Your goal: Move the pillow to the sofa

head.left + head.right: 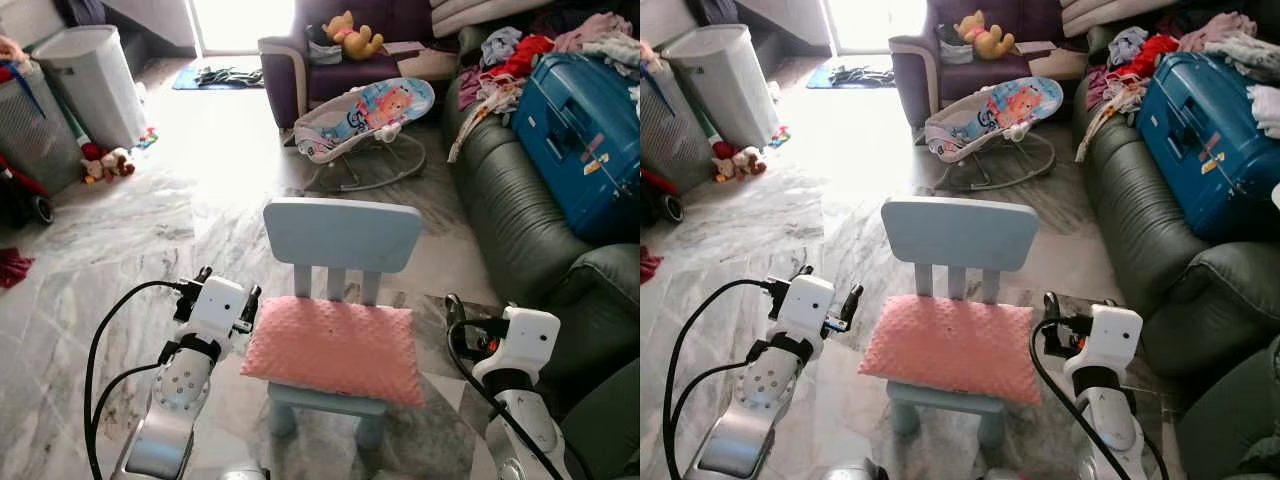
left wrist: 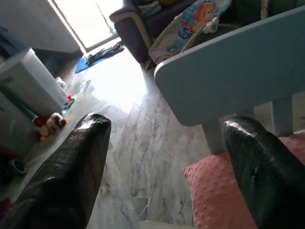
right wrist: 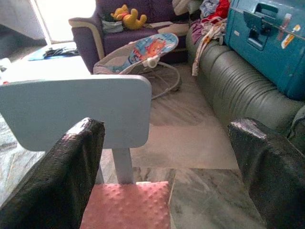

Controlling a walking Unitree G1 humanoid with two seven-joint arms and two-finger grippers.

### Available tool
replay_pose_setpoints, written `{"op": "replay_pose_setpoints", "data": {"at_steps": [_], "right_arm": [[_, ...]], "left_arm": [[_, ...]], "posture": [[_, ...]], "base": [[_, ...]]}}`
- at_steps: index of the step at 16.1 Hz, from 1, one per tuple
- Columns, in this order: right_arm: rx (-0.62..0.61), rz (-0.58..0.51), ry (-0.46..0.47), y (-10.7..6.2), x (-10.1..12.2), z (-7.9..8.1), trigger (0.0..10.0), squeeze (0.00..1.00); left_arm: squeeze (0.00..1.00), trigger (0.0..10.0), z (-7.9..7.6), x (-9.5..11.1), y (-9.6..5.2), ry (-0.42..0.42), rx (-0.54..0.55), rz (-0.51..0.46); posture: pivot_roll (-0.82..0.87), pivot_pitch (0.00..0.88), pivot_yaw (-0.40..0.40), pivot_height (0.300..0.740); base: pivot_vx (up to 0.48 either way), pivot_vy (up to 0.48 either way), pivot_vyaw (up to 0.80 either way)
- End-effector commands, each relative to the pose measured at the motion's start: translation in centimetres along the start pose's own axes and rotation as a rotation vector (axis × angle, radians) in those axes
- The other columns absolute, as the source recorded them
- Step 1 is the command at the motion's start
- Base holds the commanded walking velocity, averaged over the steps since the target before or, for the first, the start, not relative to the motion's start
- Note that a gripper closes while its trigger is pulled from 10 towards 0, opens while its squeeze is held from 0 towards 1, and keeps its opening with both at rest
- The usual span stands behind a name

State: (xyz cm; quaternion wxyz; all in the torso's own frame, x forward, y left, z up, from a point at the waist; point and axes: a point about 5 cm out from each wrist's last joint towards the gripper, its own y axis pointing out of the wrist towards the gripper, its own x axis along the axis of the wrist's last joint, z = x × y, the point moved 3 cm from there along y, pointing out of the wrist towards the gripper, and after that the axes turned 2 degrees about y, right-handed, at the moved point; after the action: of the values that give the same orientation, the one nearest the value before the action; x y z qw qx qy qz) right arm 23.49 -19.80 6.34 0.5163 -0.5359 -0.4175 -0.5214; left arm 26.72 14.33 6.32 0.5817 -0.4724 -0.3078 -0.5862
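A pink dotted pillow (image 1: 335, 345) lies flat on the seat of a small light-blue child's chair (image 1: 342, 232) right in front of me. My left gripper (image 1: 226, 286) hovers at the pillow's left edge, open, with the pillow's corner (image 2: 214, 191) near one finger (image 2: 252, 167). My right gripper (image 1: 488, 322) sits to the right of the pillow, also open, and the pillow (image 3: 126, 205) and chair back (image 3: 76, 107) lie between its fingers' line of sight. The dark green sofa (image 1: 520, 210) runs along the right side.
A blue suitcase (image 1: 590, 140) and a heap of clothes (image 1: 520, 55) cover much of the sofa. A baby bouncer (image 1: 365, 115) stands behind the chair, with a purple armchair (image 1: 330, 60) beyond it. A white bin (image 1: 95, 80) and toys are at far left on the marble floor.
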Motion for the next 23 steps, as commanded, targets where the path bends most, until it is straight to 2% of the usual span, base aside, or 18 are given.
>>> {"op": "replay_pose_setpoints", "data": {"at_steps": [1, 3, 4, 7, 9, 11, 16, 19, 23], "right_arm": [[0.026, 0.001, -0.001, 0.3, 0.2, 0.5, 10.0, 0.00], [0.049, -0.005, -0.031, 0.8, 0.4, 0.8, 10.0, 0.00], [0.060, -0.013, -0.047, 1.1, 0.7, 1.0, 10.0, 0.00], [0.059, -0.016, -0.042, 1.5, 0.6, 1.5, 10.0, 0.00], [0.066, -0.018, -0.031, 1.4, 0.6, 1.9, 10.0, 0.00], [0.062, -0.016, -0.023, 1.1, 0.5, 1.8, 10.0, 0.00], [0.079, -0.009, -0.026, 1.3, 0.4, 1.8, 10.0, 0.00], [0.094, -0.010, -0.021, 1.6, 0.4, 2.1, 10.0, 0.00], [0.094, -0.003, -0.010, 1.8, 0.3, 2.1, 10.0, 0.00]], "left_arm": [[0.00, 10.0, 0.2, 0.2, 0.0, 0.000, 0.023, 0.000], [0.00, 10.0, 0.3, 0.7, 0.3, -0.004, 0.031, -0.017], [0.00, 10.0, 0.8, 1.5, 0.8, 0.007, 0.043, -0.042], [0.00, 10.0, 1.6, 1.9, 1.4, 0.047, 0.051, -0.054], [0.00, 10.0, 1.6, 1.5, 0.9, 0.042, 0.058, -0.045], [0.00, 10.0, 0.6, 0.6, 0.0, 0.027, 0.040, -0.022], [0.00, 10.0, 0.7, 0.6, -0.5, -0.012, 0.063, -0.016], [0.00, 10.0, 1.0, 0.4, -0.5, -0.022, 0.087, -0.010], [0.00, 10.0, 0.5, 0.1, -1.0, -0.032, 0.084, 0.004]], "posture": [[-0.04, 0.000, 0.011, 0.740], [-0.04, 0.000, -0.026, 0.740], [-0.04, 0.000, -0.028, 0.740], [-0.03, 0.000, 0.000, 0.740], [-0.03, 0.000, 0.010, 0.740], [-0.02, 0.000, 0.011, 0.740], [-0.01, 0.000, -0.019, 0.740], [0.00, 0.000, -0.028, 0.713], [0.00, 0.000, -0.026, 0.664]], "base": [[0.000, 0.000, 0.00], [0.000, 0.000, -0.40], [0.000, 0.000, -0.80], [0.000, 0.000, 0.00], [0.000, 0.000, 0.00], [0.000, 0.000, 0.00], [0.000, 0.000, 0.00], [0.000, 0.000, 0.00], [0.000, 0.000, 0.00]]}}
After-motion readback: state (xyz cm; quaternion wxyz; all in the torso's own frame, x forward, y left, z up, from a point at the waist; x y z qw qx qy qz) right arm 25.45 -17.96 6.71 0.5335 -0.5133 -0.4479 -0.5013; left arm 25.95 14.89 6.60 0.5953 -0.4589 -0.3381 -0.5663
